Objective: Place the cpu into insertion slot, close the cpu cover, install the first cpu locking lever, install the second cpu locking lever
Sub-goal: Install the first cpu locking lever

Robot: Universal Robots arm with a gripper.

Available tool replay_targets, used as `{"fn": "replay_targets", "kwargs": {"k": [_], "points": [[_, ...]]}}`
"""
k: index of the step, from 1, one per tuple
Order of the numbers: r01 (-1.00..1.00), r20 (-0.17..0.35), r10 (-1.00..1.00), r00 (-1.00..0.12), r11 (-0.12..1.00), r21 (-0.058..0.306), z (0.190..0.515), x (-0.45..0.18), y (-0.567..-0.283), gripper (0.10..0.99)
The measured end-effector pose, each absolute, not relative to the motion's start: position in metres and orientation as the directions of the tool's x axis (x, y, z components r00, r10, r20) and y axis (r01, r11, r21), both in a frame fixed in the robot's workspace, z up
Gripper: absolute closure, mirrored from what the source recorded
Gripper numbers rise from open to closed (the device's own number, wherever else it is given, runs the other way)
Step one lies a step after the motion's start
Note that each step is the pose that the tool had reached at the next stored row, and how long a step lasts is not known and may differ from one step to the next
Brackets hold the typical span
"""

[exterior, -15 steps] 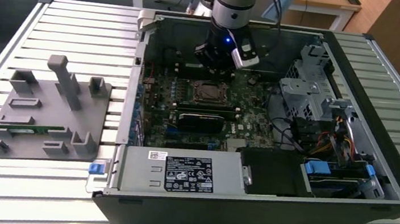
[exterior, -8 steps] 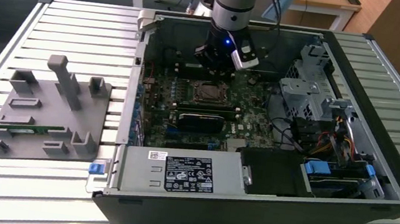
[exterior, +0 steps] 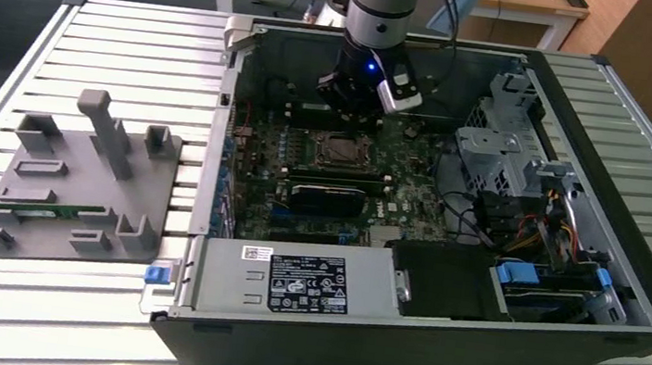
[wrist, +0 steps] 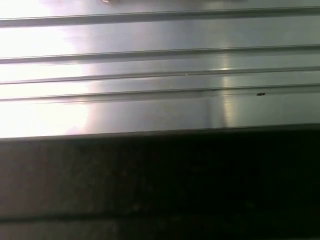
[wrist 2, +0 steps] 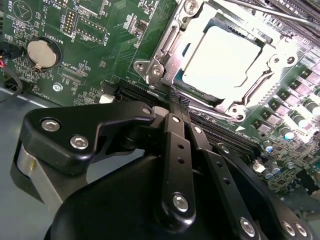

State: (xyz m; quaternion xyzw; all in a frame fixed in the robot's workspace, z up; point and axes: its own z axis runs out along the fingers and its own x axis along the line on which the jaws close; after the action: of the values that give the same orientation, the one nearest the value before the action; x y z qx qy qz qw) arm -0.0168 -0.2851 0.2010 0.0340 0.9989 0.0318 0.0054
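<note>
Exterior view: open PC case (exterior: 610, 301) lying on a slatted metal table (exterior: 132, 37), grey fixture plate (exterior: 77, 185) off to the exterior view's left. Arm is down inside the case, gripper (exterior: 353, 111) hanging just above the motherboard (exterior: 302, 175), right over the far edge of the insertion slot (exterior: 340, 152). Power supply box (exterior: 295, 283) sits at the near side, drive cage (exterior: 497, 157) toward the exterior view's right.

Second wrist view: cpu (wrist 2: 222, 62) is seated flat in the socket, bright silvery top facing up. The cpu cover (wrist 2: 167, 45) frame lies down around it, cut-out showing the chip. A thin wire lever (wrist 2: 272, 11) runs along the far side of the frame. Gripper fingers (wrist 2: 175, 107) are pressed together with nothing between them, tips almost at the near edge of the cover frame; contact not clear. Coin cell battery (wrist 2: 42, 52) well apart.

First wrist view: ribbed metal table surface (wrist: 160, 75) above a dark band.

Handling, as a judgement: chip is light, rigid, smooth-topped, and fragile on its contact side, so hold by the edges only. Cover is thin stiff sheet metal on a hinge; push on its free edge. Levers look like springy steel wire, likely slippery, best caught at the bent handle end.
</note>
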Motion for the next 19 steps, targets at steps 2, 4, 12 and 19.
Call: {"fn": "replay_targets", "kwargs": {"k": [2,4,12,19], "points": [[0.068,-0.009,0.068,-0.998,0.996,0.056,0.2008,-0.0169,-0.2852,0.980],[0.068,-0.009,0.068,-0.998,0.997,0.047,0.2003,-0.0169,-0.2852,0.980],[0.068,-0.011,0.068,-0.998,0.997,0.023,0.1970,-0.0169,-0.2848,0.980],[0.065,-0.009,0.066,-0.998,0.997,0.038,0.1958,-0.0171,-0.2849,0.980]]}}
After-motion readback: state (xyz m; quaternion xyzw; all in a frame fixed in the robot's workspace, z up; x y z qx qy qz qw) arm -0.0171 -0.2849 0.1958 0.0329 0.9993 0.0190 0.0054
